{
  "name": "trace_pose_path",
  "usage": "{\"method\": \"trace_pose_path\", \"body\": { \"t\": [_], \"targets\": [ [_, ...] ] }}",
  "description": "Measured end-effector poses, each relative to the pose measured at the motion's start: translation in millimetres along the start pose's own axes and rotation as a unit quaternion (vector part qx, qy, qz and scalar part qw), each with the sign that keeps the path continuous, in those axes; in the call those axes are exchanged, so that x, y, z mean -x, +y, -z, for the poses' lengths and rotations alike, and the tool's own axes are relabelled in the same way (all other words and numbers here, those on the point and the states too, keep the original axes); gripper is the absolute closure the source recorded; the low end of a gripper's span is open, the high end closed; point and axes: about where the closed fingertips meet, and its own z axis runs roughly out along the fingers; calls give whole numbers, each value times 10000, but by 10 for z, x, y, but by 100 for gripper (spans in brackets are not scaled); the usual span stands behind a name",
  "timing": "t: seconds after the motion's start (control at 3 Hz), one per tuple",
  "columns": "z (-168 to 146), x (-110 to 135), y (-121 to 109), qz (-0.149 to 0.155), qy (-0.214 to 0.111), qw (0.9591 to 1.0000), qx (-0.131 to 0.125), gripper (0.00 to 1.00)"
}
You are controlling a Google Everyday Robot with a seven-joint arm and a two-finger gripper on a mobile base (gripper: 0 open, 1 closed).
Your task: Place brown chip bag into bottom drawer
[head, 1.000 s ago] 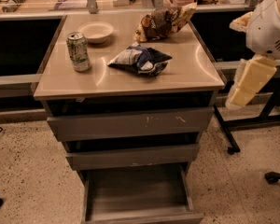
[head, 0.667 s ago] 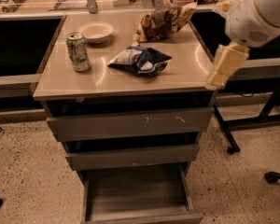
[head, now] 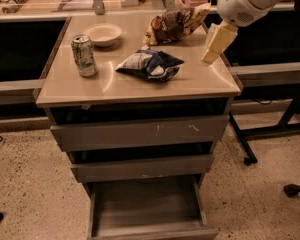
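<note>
1. At the back of the tabletop (head: pixel 140 86), right of centre, lies the brown chip bag (head: pixel 174 25), crumpled, with a cream-yellow edge turned toward the rear right corner.
2. Just to the right of the bag hangs the gripper (head: pixel 210 58), cream-coloured and angled down over the table's right edge. It holds nothing and is not touching the bag. It is spread wide open.
3. Nearer the front, around the middle of the top, lies a blue-and-white snack bag (head: pixel 151 64).
4. On the left side stands a drink can (head: pixel 84 55), upright, with a pale bowl (head: pixel 103 34) behind it.
5. Under the top, the scratched top drawer (head: pixel 140 132) and the middle drawer (head: pixel 142 168) sit slightly out.
6. Lowest of the three, the bottom drawer (head: pixel 145 206) is pulled well out, its grey floor showing.
</note>
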Motion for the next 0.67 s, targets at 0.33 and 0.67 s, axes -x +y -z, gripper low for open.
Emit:
{"method": "trace_pose_path", "body": {
  "t": [0.33,0.67],
  "targets": [
    [-91,-7,-71,289,-6,9995,-158,0],
    [-459,-24,-412,868,-140,9946,-557,0]
  ]
}}
